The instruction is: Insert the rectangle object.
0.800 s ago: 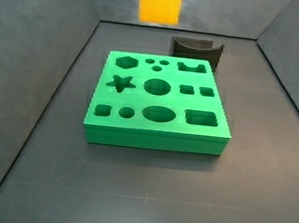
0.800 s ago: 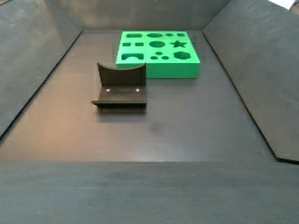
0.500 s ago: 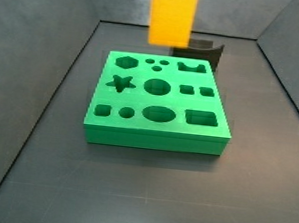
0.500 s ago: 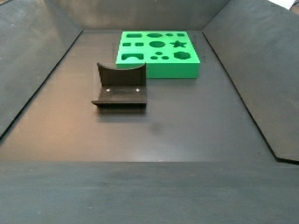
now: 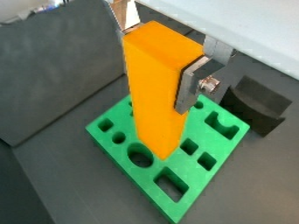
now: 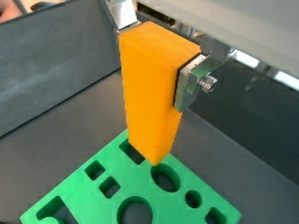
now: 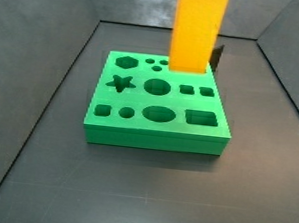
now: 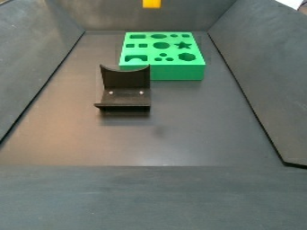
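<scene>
My gripper [image 5: 158,54] is shut on the rectangle object [image 5: 158,92], a smooth orange-yellow bar that I hold upright by its upper end. One silver finger [image 5: 194,84] presses its side; both wrist views show this grip [image 6: 155,48]. The bar [image 7: 198,30] hangs above the front part of the green board [image 7: 157,136] with shaped holes, its lower end well above the board's front right part. In a side view only the bar's tip [image 8: 151,4] shows at the top edge. The board also shows in both wrist views [image 5: 121,166] [image 6: 70,197], below the bar. The gripper itself is out of both side views.
The dark fixture [image 8: 122,90] stands on the dark floor beside the board [image 8: 164,67], and partly behind the bar in a side view [image 7: 216,56]. It also shows in a wrist view [image 5: 263,101]. Sloped dark walls ring the floor.
The bar has come lower and shifted right in a side view, now hiding part of the board's back edge. Its tip has entered the top of the other side view.
</scene>
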Robot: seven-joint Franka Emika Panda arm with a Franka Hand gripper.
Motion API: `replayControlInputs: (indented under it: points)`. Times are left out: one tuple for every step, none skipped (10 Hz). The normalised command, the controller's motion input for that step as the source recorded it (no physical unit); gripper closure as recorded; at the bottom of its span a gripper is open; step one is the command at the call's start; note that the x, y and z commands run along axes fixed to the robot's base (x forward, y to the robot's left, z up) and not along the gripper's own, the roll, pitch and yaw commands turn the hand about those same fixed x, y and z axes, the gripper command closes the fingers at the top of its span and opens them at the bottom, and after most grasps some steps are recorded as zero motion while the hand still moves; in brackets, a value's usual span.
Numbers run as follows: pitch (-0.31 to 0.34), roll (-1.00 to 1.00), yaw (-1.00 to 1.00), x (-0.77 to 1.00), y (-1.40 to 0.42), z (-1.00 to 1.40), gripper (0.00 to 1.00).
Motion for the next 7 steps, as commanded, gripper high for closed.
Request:
replayControlInputs:
  points:
    - [-0.021, 0.16, 0.31, 0.33, 0.0, -0.7, 1.0]
    - [-0.01, 0.08, 0.16, 0.16, 0.0, -0.53, 1.0]
    - [0.0, -0.01, 0.0, 0.08, 0.0, -0.18, 1.0]
    - [-0.003, -0.03, 0.0, 0.09, 0.0, -0.2, 1.0]
    - [0.0, -0.01, 0.03, 0.25, -0.03, -0.42, 1.0]
    - [0.023, 0.02, 0.0, 0.43, -0.05, -0.46, 1.0]
    - [0.06, 0.04, 0.0, 0.64, -0.05, -0.44, 1.0]
